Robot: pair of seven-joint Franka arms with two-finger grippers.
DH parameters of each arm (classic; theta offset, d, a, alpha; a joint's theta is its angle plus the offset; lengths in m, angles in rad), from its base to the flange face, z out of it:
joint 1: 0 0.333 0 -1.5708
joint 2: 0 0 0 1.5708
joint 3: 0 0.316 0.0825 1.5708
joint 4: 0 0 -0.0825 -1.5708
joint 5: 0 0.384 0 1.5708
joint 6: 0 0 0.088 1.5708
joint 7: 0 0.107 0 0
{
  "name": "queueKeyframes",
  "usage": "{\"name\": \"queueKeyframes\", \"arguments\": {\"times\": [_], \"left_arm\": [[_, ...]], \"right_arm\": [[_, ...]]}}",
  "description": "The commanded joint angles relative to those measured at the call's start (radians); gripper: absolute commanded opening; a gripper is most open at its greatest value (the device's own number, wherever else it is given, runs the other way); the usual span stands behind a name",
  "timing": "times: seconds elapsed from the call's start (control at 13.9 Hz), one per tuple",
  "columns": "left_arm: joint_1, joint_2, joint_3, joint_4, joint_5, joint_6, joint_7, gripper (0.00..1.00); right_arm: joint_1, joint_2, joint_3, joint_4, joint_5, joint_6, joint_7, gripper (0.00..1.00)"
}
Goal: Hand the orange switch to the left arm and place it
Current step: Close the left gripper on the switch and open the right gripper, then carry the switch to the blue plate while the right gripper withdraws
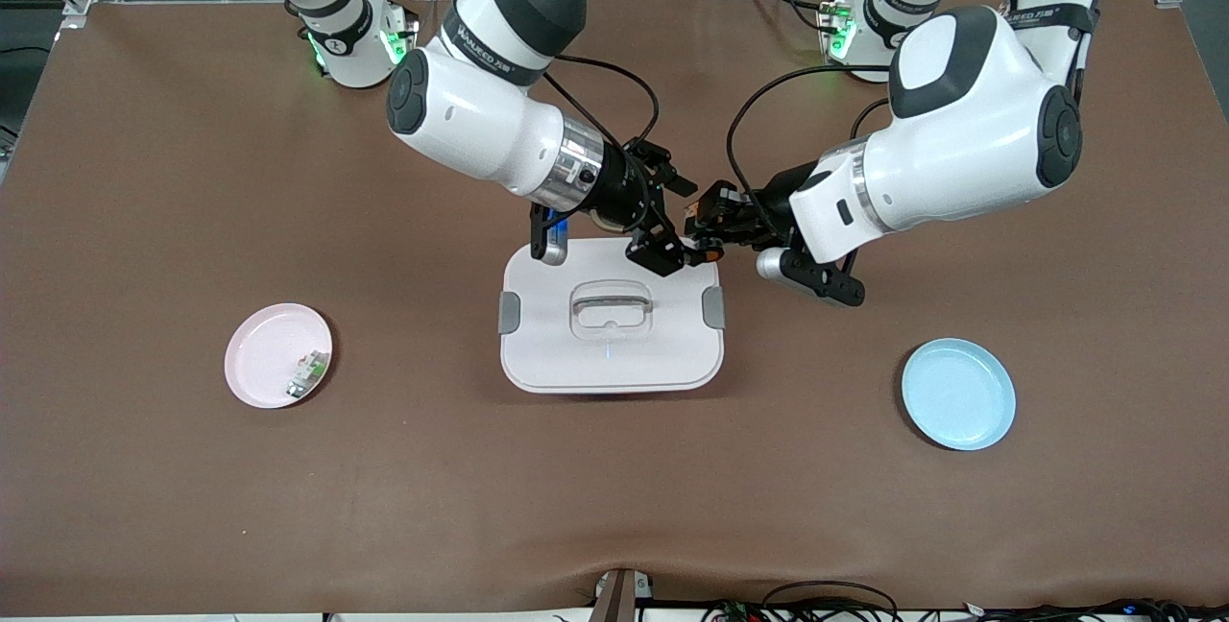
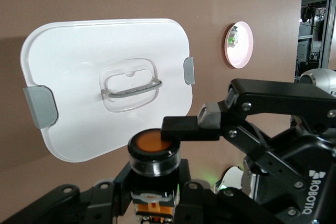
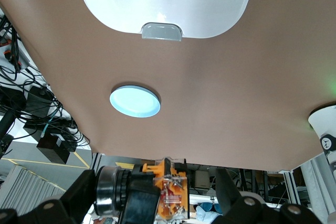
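Over the box (image 1: 612,353), at its corner nearest the left arm's base, the two grippers meet in the air. Left gripper (image 1: 699,236) clamps the orange switch (image 2: 153,153) by its body, with the cap facing away from the arms' bases. Right gripper (image 1: 672,255) has its fingers (image 2: 190,128) spread around the switch, one pad resting on the cap. Toward the right arm's end of the table from the box sits a pink plate (image 1: 264,353) with a small green-and-white part (image 1: 307,374); a blue plate (image 1: 958,394) lies toward the left arm's end.
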Motion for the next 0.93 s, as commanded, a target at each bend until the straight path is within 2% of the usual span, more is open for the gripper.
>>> {"name": "queueKeyframes", "arguments": {"times": [0.0, 0.36, 0.43, 0.57, 0.86], "left_arm": [[0.005, -0.012, -0.001, -0.006, -0.007, -0.009, 0.015, 0.0], [0.073, -0.006, 0.007, -0.007, 0.011, -0.041, 0.042, 0.0], [0.091, -0.003, 0.005, -0.007, 0.045, -0.052, 0.061, 0.0], [0.099, 0.0, 0.01, -0.015, 0.109, -0.069, 0.071, 0.0], [0.197, 0.021, 0.014, -0.02, 0.12, -0.083, 0.198, 0.0]], "right_arm": [[-0.01, 0.002, -0.004, 0.023, 0.018, -0.026, -0.025, 1.0], [-0.08, -0.056, -0.014, -0.001, 0.0, -0.231, -0.199, 1.0], [-0.099, -0.08, -0.014, -0.02, -0.024, -0.277, -0.253, 1.0], [-0.129, -0.144, -0.012, -0.087, -0.067, -0.322, -0.351, 1.0], [-0.2, -0.266, -0.014, -0.221, -0.156, -0.431, -0.622, 1.0]]}}
